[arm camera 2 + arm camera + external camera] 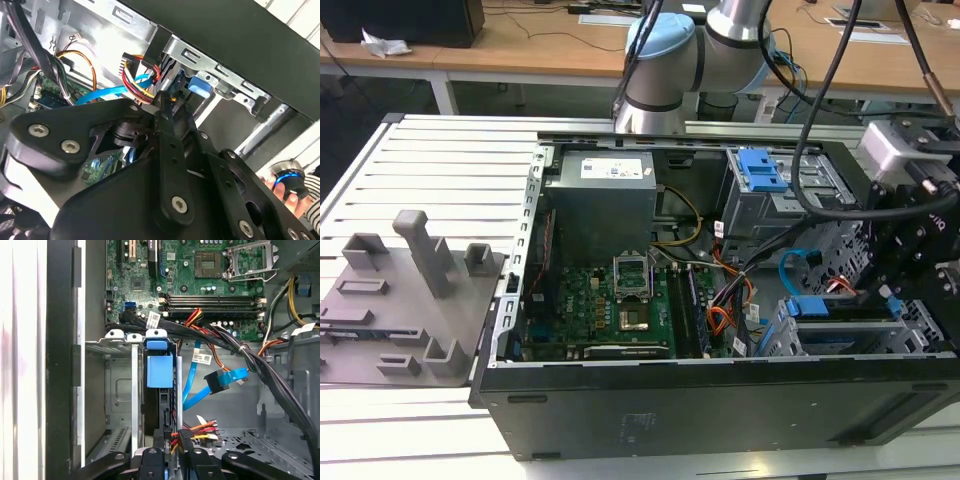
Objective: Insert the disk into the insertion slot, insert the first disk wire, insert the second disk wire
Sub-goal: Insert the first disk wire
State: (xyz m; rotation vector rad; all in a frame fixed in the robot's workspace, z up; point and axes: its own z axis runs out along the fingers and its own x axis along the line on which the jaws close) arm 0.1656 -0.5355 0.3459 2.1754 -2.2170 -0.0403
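Already the disk (160,371) sits in the slot (120,385) — so the fingers (167,140) hang part open beside the first wire's plug behind it, the blue wire (192,390) dangling free.

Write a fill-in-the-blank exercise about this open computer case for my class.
The silver hard drive sits in the light grey perforated metal drive cage, clipped in a bright ____ plastic carrier. The black gripper is nearest a wire bundle coloured red, orange and ____. The large circuit board inside the case is ____.
Answers: blue; yellow; green.
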